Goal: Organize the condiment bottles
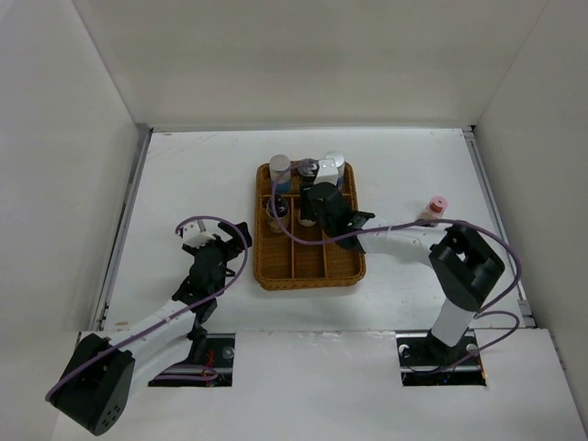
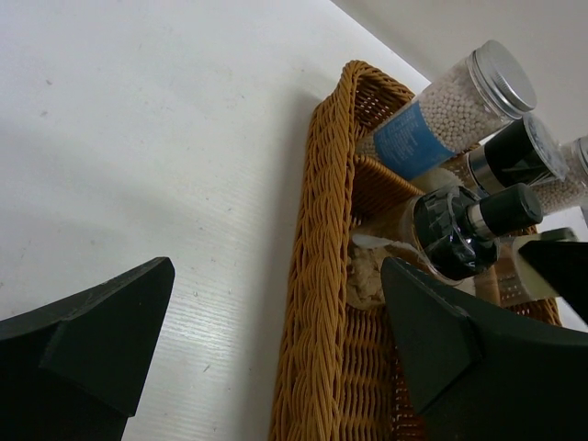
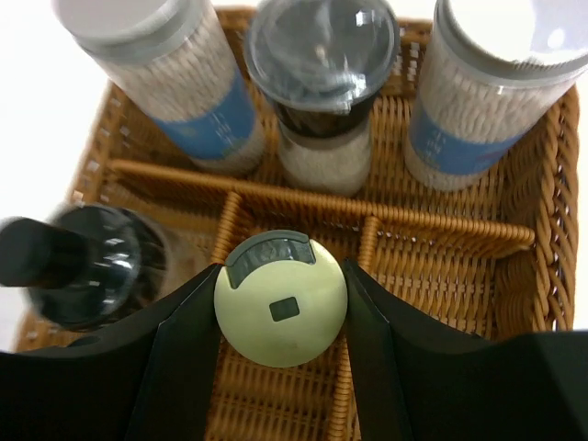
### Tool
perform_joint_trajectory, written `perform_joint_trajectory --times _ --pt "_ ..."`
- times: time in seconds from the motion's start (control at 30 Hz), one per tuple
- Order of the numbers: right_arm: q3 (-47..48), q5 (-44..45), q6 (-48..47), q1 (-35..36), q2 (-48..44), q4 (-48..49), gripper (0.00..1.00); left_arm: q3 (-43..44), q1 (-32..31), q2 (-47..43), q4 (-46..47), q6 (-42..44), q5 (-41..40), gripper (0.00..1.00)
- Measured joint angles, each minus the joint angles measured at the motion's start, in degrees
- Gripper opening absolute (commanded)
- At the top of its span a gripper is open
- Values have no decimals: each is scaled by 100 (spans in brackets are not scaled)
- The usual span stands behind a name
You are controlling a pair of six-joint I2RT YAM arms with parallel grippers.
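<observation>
My right gripper (image 3: pixel 281 271) is shut on the cream-capped bottle (image 3: pixel 276 323) over the middle row of the brown wicker tray (image 3: pixel 441 225). Behind it, two white bottles with blue bands (image 3: pixel 179 87) (image 3: pixel 491 101) flank a dark-capped bottle (image 3: pixel 322 83) in the back row. Another dark-capped bottle (image 3: pixel 83 262) stands to the left. From above, the right gripper (image 1: pixel 312 213) hides the cream cap. The pink-capped bottle (image 1: pixel 437 208) stands on the table right of the tray. My left gripper (image 1: pixel 220 243) is open and empty, left of the tray (image 1: pixel 312 271).
The left wrist view shows the tray's left wall (image 2: pixel 322 276) between its open fingers (image 2: pixel 110 340), with a white bottle (image 2: pixel 441 115) and dark-capped bottles (image 2: pixel 473 230) inside. The tray's front compartments (image 1: pixel 317 262) hold nothing. White walls enclose the table.
</observation>
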Motion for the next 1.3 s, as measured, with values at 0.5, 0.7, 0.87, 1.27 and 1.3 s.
perform_joint_trajectory --times 0.5,0.7,0.87,1.27,1.3 --pt "-212 -2 -2 4 -433 -52 86 2 -4 166 17 2 9 100" --pt "-1397 396 122 -238 -2817 37 42 2 20 39 22 -2 9 100" --pt "-2229 1388 452 -968 -4887 -391 40 0 22 15 22 -13 13 100" --pt "-2577 2201 1547 -1974 -4887 -2723 96 0 37 129 39 -170 205 100" --pt "-2629 2140 1589 -2072 -4774 -2736 96 0 37 122 44 -186 210 100"
